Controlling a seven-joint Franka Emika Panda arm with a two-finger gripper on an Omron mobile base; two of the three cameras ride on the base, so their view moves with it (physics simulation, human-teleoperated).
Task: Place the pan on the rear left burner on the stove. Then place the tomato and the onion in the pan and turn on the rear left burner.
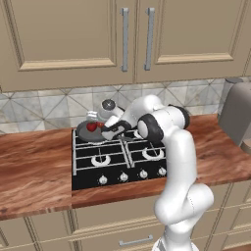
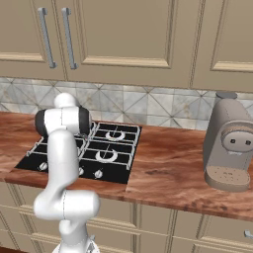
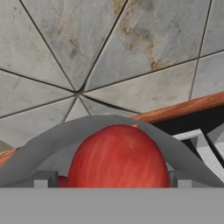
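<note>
Now tomato [image 3: 118,157] lies between open gripper [image 3: 109,181] tips.

The white robot arm with dark joints [image 1: 171,147] stands tall, bends at its elbow and reaches forward and to its left. Its dark two-finger tool [image 1: 104,128] points low, with fingers spread wide apart.
</note>
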